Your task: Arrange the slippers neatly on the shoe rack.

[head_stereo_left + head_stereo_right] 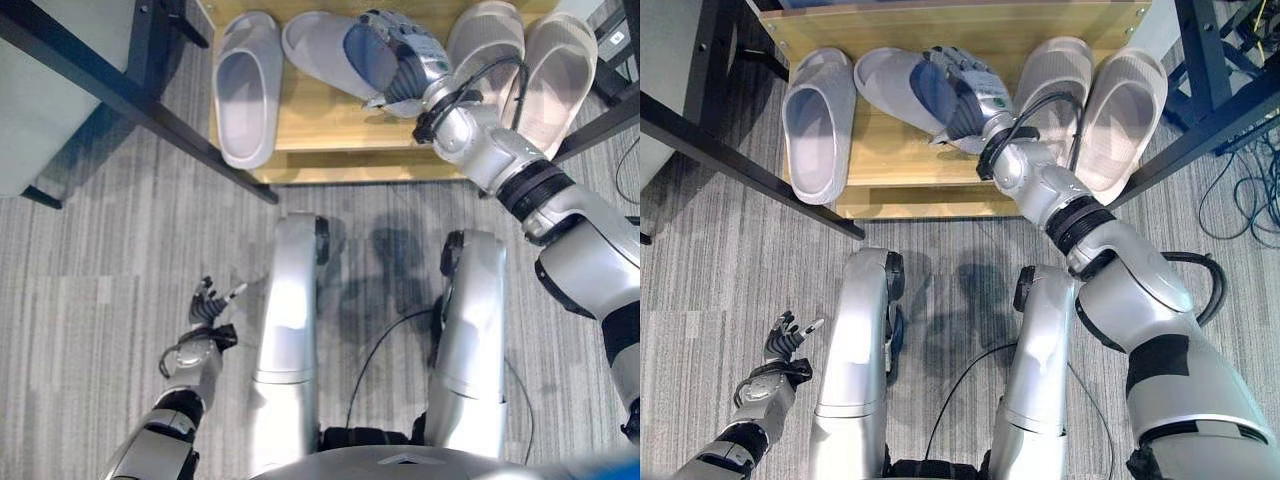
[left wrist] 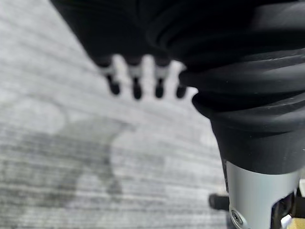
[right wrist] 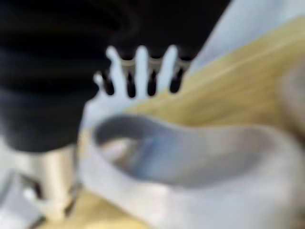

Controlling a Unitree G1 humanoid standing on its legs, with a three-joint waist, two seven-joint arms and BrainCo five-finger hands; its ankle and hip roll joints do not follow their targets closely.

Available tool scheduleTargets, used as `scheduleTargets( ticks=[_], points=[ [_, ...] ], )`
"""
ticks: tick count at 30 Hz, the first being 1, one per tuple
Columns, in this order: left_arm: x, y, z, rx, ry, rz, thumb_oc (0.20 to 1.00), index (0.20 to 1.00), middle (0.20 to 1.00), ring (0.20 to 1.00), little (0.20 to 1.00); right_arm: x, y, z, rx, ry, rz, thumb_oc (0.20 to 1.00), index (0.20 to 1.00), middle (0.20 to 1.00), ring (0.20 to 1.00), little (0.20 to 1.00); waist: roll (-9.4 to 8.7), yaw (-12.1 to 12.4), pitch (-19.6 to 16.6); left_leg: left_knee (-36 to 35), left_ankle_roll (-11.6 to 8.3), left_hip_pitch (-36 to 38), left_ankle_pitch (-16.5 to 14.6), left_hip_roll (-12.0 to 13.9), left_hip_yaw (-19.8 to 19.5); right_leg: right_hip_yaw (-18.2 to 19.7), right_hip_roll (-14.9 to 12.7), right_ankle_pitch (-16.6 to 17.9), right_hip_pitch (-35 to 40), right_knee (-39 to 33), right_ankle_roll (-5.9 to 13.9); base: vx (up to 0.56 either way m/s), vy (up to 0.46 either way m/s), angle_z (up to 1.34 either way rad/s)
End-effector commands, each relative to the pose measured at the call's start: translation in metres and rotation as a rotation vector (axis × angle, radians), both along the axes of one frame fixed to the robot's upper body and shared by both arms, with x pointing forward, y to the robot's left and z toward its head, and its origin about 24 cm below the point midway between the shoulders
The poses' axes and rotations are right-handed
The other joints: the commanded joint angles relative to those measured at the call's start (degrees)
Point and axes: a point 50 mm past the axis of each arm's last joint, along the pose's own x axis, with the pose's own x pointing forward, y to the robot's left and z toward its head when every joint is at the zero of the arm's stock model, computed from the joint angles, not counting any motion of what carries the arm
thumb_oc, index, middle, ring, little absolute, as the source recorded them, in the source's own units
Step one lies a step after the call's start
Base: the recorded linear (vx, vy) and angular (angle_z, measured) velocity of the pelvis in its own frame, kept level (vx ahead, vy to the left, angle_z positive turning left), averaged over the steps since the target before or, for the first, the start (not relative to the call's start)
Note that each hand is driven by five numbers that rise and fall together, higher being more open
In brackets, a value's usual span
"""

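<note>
The slipper you are working on [image 1: 902,88] lies slantwise on the top board of the wooden shoe rack [image 1: 940,175], second from the left, its toe angled toward the left slipper [image 1: 818,122] and its heel end under your right hand [image 1: 965,88]. In both eye views that hand lies over the slipper's heel end with the fingers reaching across the opening, but you cannot tell from above whether they grip it. The right wrist view gives you what the eye views hide: the fingers [image 3: 141,62] stand straight and spread above the slipper's rim, and its hollow opening sits directly below them, with the yellow board beyond; whether the thumb is clamped on the slipper stays unclear there too. The left slipper sits apart, straight, its toe pointing away from you and its heel overhanging the board's near edge. To the right, a pair of beige slippers [image 1: 1095,105] lies side by side, touching, with your right forearm crossing in front of them. Black table legs [image 1: 735,160] flank the rack on both sides. Your left hand [image 1: 208,303] hangs low over the grey carpet [image 1: 100,260], well away from the rack; its wrist view shows the fingers loosely straight over bare carpet, holding nothing.
</note>
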Motion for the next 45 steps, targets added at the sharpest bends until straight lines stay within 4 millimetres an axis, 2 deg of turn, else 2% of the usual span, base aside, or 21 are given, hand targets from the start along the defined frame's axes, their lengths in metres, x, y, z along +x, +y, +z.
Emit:
scheduleTargets(
  ticks=[1, 6, 11, 15, 25, 37, 45],
  points=[
    [0.009, -0.001, 0.009, 0.032, -0.052, -0.004, 1.0, 1.0, 1.0, 1.0, 1.0, -0.005, -0.012, 0.031, 0.024, -0.134, -0.036, 1.0, 1.0, 1.0, 1.0, 1.0, -0.46, 3.25, -0.88, 3.23, 2.89, -0.43, -3.02, -2.08, -0.89, 7.95, -2.06, 13.17, 4.83, 4.65, -4.32, 0.0, 0.0, 0.0],
    [0.018, 0.0, 0.017, 0.038, -0.074, -0.011, 1.0, 1.0, 1.0, 1.0, 1.0, 0.003, -0.021, 0.023, 0.085, -0.063, -0.084, 1.0, 1.0, 1.0, 1.0, 1.0, -0.4, 3.2, -0.88, 3.01, 2.72, -0.43, -2.93, -2.11, -0.82, 8.08, -1.91, 13.34, 4.82, 4.55, -4.15, 0.0, 0.0, 0.0],
    [0.02, 0.001, 0.017, 0.036, -0.07, -0.01, 1.0, 1.0, 1.0, 1.0, 1.0, 0.002, -0.011, 0.017, 0.098, -0.018, -0.037, 1.0, 1.0, 1.0, 1.0, 1.0, -0.53, 3.05, -0.88, 3.06, 2.58, -0.43, -2.86, -2.33, -1.04, 8.01, -1.91, 13.4, 5.14, 4.67, -4.13, 0.0, 0.0, 0.0],
    [0.019, 0.002, 0.017, 0.032, -0.068, -0.006, 1.0, 1.0, 1.0, 1.0, 1.0, -0.002, 0.001, 0.021, 0.075, -0.024, 0.024, 1.0, 1.0, 1.0, 1.0, 1.0, -0.59, 3.12, -0.88, 2.99, 2.5, -0.43, -2.75, -2.46, -1.25, 8.03, -1.85, 13.49, 5.28, 4.7, -4.1, 0.0, 0.0, 0.0],
    [0.018, 0.003, 0.017, 0.042, -0.062, -0.01, 1.0, 1.0, 1.0, 1.0, 1.0, -0.011, 0.015, 0.024, 0.099, -0.037, 0.106, 1.0, 1.0, 1.0, 1.0, 1.0, -0.87, 2.98, -0.88, 3.13, 2.55, -0.43, -2.73, -2.34, -1.19, 8.13, -1.61, 13.99, 5.3, 4.71, -4.05, 0.0, 0.0, 0.0],
    [0.023, 0.004, 0.021, 0.041, -0.073, -0.009, 1.0, 1.0, 1.0, 1.0, 1.0, -0.016, 0.026, 0.001, 0.188, 0.092, 0.205, 1.0, 1.0, 1.0, 1.0, 1.0, -1.34, 2.14, -0.88, 3.13, 2.72, -0.43, -2.64, -2.03, -0.73, 8.49, -1.32, 14.13, 5.02, 4.8, -4.05, 0.0, 0.0, 0.0],
    [0.026, 0.004, 0.024, 0.035, -0.08, -0.006, 1.0, 1.0, 1.0, 1.0, 1.0, -0.019, 0.031, -0.002, 0.206, 0.133, 0.234, 1.0, 1.0, 1.0, 1.0, 1.0, -1.51, 1.86, -0.88, 3.0, 2.66, -0.43, -2.53, -2.22, -0.88, 8.39, -1.29, 14.08, 5.2, 4.73, -4.01, 0.0, 0.0, 0.0]
  ],
)
